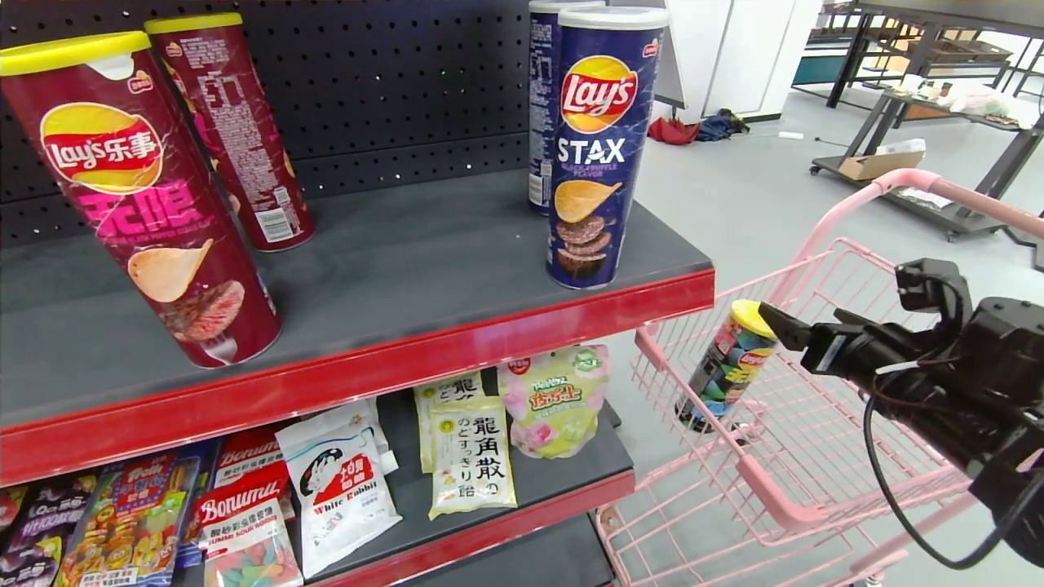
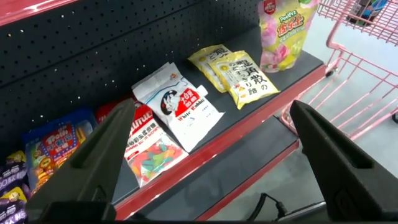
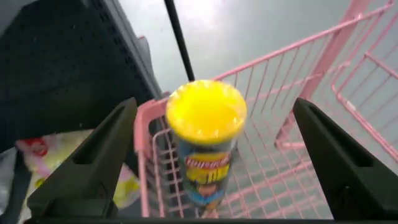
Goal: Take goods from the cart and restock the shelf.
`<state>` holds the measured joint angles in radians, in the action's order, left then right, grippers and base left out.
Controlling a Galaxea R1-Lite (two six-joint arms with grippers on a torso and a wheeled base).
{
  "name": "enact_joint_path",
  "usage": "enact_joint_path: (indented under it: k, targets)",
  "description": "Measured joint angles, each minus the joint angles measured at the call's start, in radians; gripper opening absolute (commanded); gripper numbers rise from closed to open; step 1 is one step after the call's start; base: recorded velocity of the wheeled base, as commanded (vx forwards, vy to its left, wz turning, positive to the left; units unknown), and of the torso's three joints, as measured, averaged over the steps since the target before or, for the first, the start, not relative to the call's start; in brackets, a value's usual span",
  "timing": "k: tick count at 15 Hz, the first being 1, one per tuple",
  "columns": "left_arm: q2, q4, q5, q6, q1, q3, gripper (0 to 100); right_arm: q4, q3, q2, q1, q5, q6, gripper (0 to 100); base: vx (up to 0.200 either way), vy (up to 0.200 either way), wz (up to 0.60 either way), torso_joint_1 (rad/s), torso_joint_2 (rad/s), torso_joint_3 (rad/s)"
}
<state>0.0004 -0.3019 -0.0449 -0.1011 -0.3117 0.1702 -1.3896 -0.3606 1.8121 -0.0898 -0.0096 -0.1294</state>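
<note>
While the can (image 1: 726,371) stands nearly upright in the cart (image 1: 763,493), on the side near the shelf, the right gripper (image 1: 785,328) is at its yellow lid. Its fingers (image 3: 99,162) are wide on both sides and not closed on it. I judge the can light, stiff but easy to dent, and smooth, so it may slip. It is better to hold the tube below the lid. The left gripper (image 2: 210,106) hangs by the lower shelf (image 2: 261,113), fingers wide, empty.
</note>
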Motion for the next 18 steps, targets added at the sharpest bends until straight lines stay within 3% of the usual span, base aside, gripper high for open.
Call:
enact_joint_path:
  k: [8,18]
  targets:
    - [0.000,0.000,-0.002,-0.019,0.000,0.000,100,-0.030,0.018,0.163,-0.026,0.039,-0.002,100,0.000,0.000,0.00,0.000,0.00,0.000]
    - [0.000,0.000,-0.003,-0.044,0.000,0.000,100,-0.023,-0.093,0.271,-0.021,0.070,-0.001,100,0.000,0.000,0.00,0.000,0.00,0.000]
